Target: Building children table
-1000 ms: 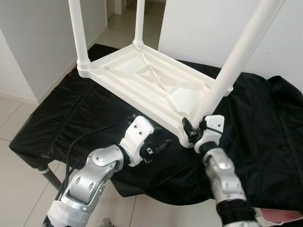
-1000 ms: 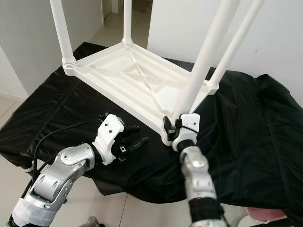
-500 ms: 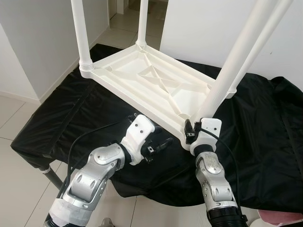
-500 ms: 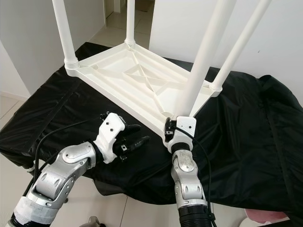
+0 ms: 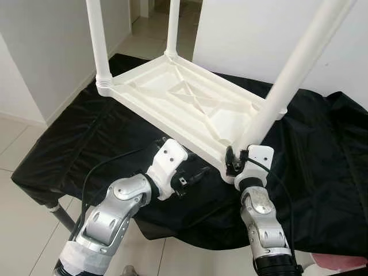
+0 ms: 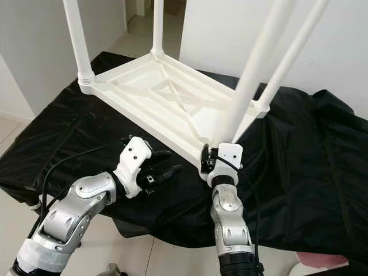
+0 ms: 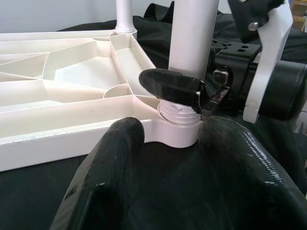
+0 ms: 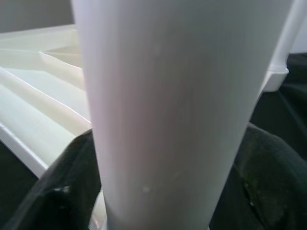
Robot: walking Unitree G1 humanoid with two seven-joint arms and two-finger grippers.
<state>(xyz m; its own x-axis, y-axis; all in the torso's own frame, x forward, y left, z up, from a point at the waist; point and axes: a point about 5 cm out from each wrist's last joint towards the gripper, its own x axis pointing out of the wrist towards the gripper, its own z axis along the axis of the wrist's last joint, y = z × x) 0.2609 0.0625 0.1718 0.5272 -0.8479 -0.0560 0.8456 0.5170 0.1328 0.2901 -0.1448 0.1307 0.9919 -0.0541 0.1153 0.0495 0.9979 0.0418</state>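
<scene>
1. A white plastic children's table [image 5: 184, 103] lies upside down on a black cloth [image 5: 322, 167] draped over a low tabletop, near the middle of the cloth.
2. Its underside faces up: a smooth, glossy rectangular tray shape with raised ribs that cross in an X at the centre and box off shallow compartments.
3. Four round, smooth white legs rise from the corners. The far-left leg [image 5: 98, 40] stands upright with a ridged collar at its base. The near-right leg [image 5: 287, 80] leans away to the right, thick and tapering.
4. The right pincer [image 5: 234, 161] is clenched around the base of the near-right leg, at the table's corner socket. In the right wrist view the leg [image 8: 177, 110] runs between the black fingers [image 8: 268, 177].
5. The left pincer [image 5: 192, 175] hovers over the cloth just beside the table's near edge, left of that corner, its black fingers [image 7: 110, 167] spread apart and grasping nothing.
6. In the left wrist view, screw threads [image 7: 178, 111] show where the leg meets the socket.
7. The cloth is matte, wrinkled and slightly shiny at its folds; pale floor tiles [image 5: 23, 190] and white walls [image 5: 241, 34] surround it.
</scene>
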